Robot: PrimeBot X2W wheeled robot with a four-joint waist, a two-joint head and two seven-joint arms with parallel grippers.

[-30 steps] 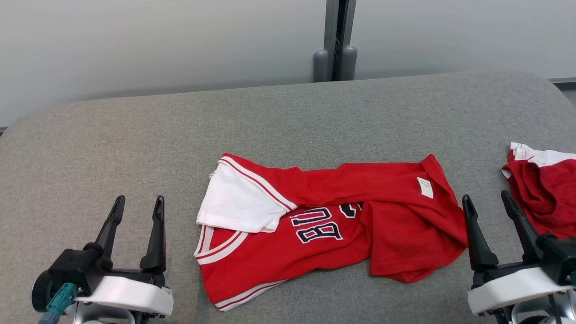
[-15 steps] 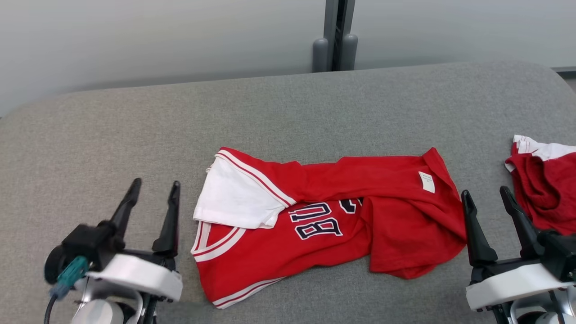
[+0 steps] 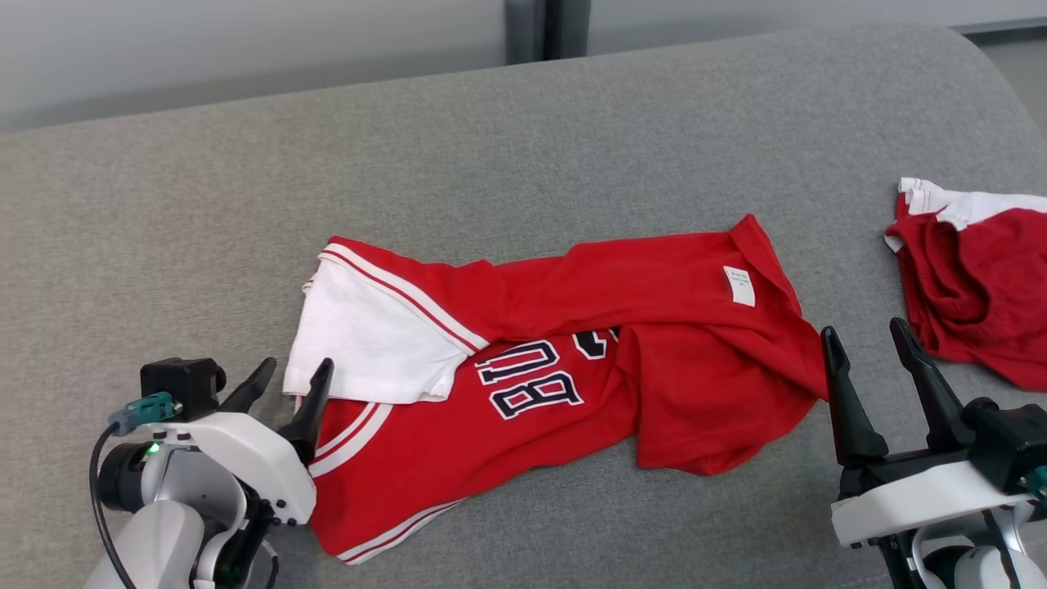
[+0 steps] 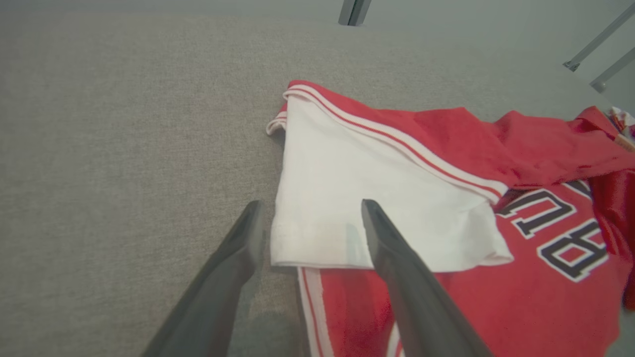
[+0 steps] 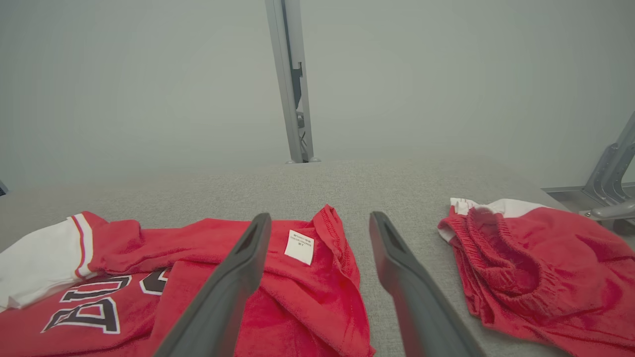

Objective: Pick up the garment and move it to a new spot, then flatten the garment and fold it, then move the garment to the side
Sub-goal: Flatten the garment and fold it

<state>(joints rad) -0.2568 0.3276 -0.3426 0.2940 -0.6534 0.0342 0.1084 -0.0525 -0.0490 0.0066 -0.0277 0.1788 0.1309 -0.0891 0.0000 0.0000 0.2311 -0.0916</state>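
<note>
**Both claws wide at the jersey's two ends**

The red jersey lies rumpled mid-tabletop. Its white sleeve is flopped over the chest lettering and its right half is doubled back, with the care label facing up.

My left claw is spread wide and holds nothing. It straddles the sleeve's near-left corner, one finger over bare tabletop and the other over the hem. I judge that a good line for pinching that edge.

My right claw is equally wide and empty. It sits just beside the jersey's bunched right edge, between it and the red shorts farther right. I judge the lift needs a grip at each end, since one alone would leave the cloth trailing in a clump.
</note>
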